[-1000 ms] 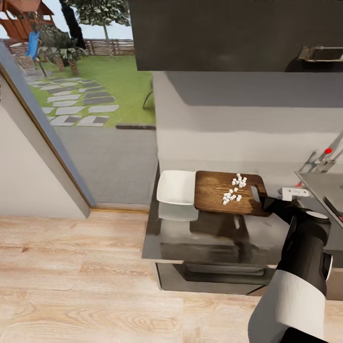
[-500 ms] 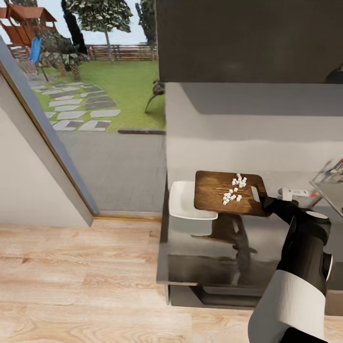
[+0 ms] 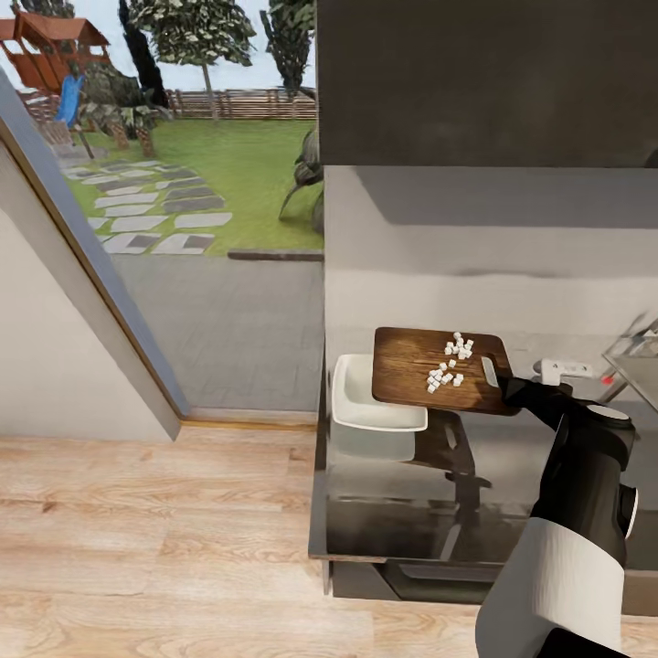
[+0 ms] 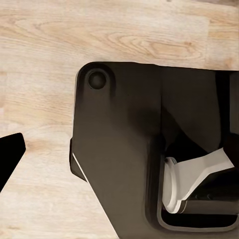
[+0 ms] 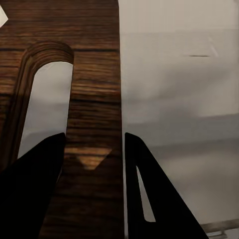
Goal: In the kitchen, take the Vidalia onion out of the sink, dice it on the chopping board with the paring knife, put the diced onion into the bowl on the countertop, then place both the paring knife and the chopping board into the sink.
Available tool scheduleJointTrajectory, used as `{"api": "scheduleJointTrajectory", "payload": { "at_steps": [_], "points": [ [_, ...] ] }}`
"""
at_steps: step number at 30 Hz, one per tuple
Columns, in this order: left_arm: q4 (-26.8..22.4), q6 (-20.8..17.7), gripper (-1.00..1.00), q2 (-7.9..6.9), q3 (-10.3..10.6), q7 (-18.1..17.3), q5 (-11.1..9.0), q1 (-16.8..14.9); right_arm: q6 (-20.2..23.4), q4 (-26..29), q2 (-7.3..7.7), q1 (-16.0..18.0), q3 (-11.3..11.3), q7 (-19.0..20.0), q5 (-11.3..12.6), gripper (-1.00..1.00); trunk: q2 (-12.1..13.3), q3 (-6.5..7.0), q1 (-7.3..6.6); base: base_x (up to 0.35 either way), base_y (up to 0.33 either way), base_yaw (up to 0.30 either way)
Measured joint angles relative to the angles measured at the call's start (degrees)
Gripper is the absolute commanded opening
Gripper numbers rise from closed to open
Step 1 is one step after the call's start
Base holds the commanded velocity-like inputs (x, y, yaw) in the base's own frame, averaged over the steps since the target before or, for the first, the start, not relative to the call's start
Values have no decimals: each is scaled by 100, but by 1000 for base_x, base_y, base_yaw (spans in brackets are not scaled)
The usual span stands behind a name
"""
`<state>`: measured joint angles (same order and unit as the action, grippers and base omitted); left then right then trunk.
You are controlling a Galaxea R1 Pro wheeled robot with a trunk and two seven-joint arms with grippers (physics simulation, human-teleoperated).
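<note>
Chopping board (image 3: 439,370), stiff wood, carried level above the countertop (image 3: 512,457), far edge overlapping the bowl (image 3: 366,397); diced onion (image 3: 448,361), loose and light, likely to slide on any tilt; right gripper (image 5: 92,149) pinching the board's handle-end strip beside the slot; left gripper's state impossible to tell.

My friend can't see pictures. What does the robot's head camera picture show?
The robot's right hand holds a wooden chopping board by its handle end, with small white onion pieces on top. The board's far end hangs over a white bowl on the shiny grey countertop. A big window shows a garden.
</note>
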<state>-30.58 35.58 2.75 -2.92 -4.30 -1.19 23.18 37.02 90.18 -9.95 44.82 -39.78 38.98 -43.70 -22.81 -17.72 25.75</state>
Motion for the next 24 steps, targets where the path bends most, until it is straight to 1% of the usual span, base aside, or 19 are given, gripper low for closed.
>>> {"api": "scheduleJointTrajectory", "payload": {
  "at_steps": [5, 14, 21, 24],
  "points": [
    [-1, 0, 100, 0, -2, 0, -1, 0, -14, 1, 1, 0, -1, -1, -17, -100, -1, 0, -1, 37, 55, 0],
    [-2, -1, 100, 0, -2, 0, 0, 1, -7, -3, 1, -1, 7, 0, -10, -100, 0, 0, -2, 136, 226, 0],
    [3, 0, 100, 0, -1, 0, 0, 0, -5, -6, 0, 0, 8, 0, -6, -100, 0, 0, 0, 23, 34, 0],
    [0, 0, 100, 0, 0, 0, 0, 0, -5, -2, 1, 0, 9, 0, -5, -100, 0, 0, 0, 1, 136, 0]
  ]
}}
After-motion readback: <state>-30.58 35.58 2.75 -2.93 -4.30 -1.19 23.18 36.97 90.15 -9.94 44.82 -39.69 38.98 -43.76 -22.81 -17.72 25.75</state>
